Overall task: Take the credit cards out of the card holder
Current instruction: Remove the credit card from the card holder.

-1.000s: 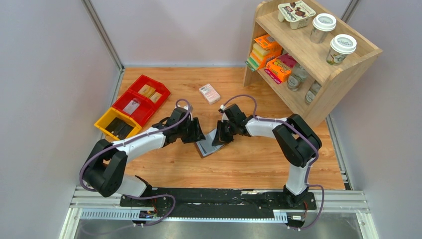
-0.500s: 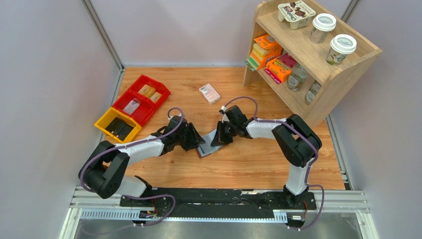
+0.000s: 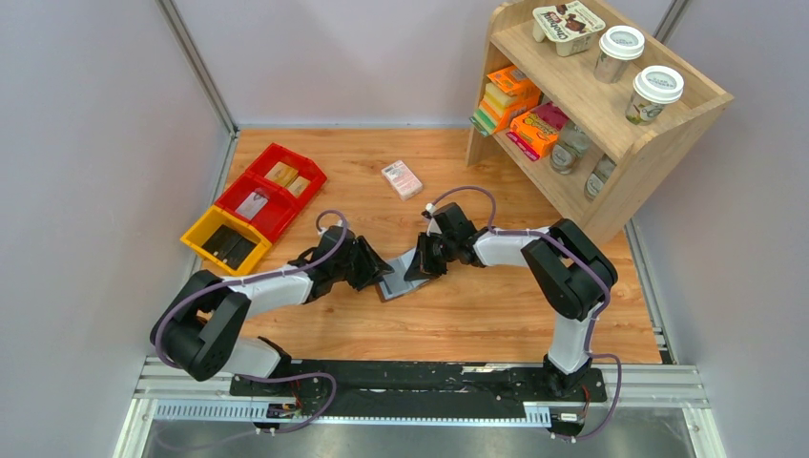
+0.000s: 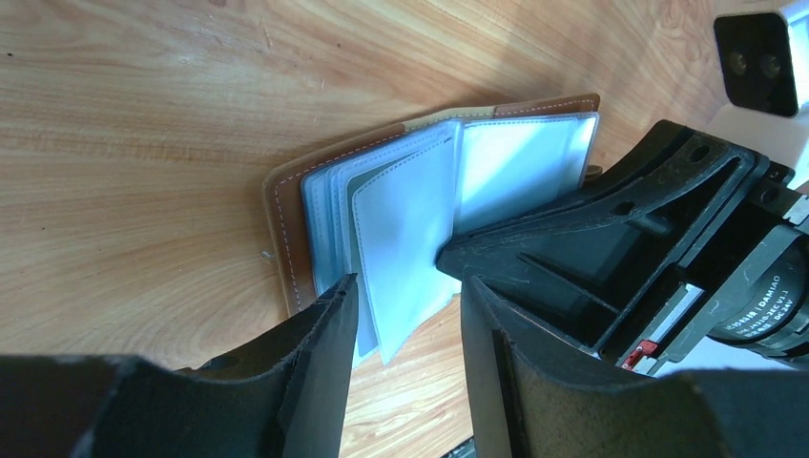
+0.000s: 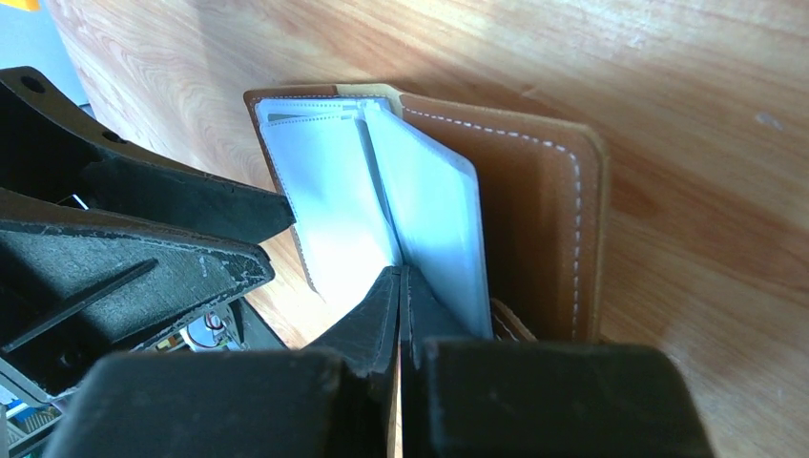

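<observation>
I am looking down on a wooden table (image 3: 496,315) with pale grey walls closing it in on the left, the back and the right. A wooden shelf (image 3: 658,143) stands at the far right corner, with cups on top and packets and jars inside it. Two red bins (image 3: 307,169) and a yellow bin (image 3: 198,232) sit in a row at the far left, and a small pink-and-white box (image 3: 402,178) lies alone near the middle of the back.

The card holder (image 3: 393,283) lies open and flat on the table near the centre, between the two arms. It is brown leather with pale stitching along the edge (image 4: 283,224). Inside is a stack of pale blue-grey plastic sleeves (image 4: 405,229), fanned apart like pages. One sleeve stands up off the stack and catches the light. In the right wrist view, the leather cover (image 5: 539,210) lies flat to the right of the sleeves.

The left gripper (image 3: 375,271) has its fingers (image 4: 320,343) spread apart. They straddle the lower edge of the raised sleeve without pinching it. The right gripper (image 3: 421,266) has its fingers (image 5: 377,305) pressed tightly together, with a thin sleeve pinched between them. Their tips (image 5: 399,277) are at the sleeves, near the fold.
</observation>
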{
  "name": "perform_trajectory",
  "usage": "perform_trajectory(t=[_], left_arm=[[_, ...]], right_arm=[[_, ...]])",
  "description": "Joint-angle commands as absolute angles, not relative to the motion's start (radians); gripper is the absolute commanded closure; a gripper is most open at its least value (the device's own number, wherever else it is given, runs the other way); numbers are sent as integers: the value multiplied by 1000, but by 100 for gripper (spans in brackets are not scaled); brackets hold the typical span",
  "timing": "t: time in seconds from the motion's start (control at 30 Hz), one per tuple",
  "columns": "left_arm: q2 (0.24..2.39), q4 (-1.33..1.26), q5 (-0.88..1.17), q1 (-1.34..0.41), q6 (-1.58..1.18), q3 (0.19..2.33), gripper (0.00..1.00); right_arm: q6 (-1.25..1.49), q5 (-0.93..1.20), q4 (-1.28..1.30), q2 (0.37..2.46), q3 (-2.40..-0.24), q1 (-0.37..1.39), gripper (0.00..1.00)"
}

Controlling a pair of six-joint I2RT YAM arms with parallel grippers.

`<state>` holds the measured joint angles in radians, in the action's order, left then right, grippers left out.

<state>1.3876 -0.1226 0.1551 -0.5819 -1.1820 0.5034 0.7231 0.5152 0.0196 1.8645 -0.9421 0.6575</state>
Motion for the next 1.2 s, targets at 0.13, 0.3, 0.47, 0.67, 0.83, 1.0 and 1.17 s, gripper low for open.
perform_trajectory(t=[0.13, 0.3, 0.47, 0.67, 0.83, 1.0, 1.17], left_arm=[[1422, -276, 198, -588, -1230, 489, 51], [1431, -279, 216, -588, -1221, 506, 54], [1404, -189, 186, -588, -1184, 520, 53], [1358, -112, 160, -588, -1147, 532, 51], [1400, -129, 184, -588, -1143, 545, 50], [1448, -156, 222, -588, -1141, 558, 51], [1456, -166, 238, -588, -1126, 572, 55]], right_arm=[[715, 483, 55, 1890, -904, 669, 100], [715, 485, 55, 1891, -908, 669, 100], [718, 477, 60, 1890, -910, 669, 100], [723, 471, 60, 1896, -916, 669, 100], [726, 477, 60, 1908, -928, 669, 100], [724, 479, 63, 1910, -933, 669, 100], [721, 488, 57, 1910, -934, 669, 100]])
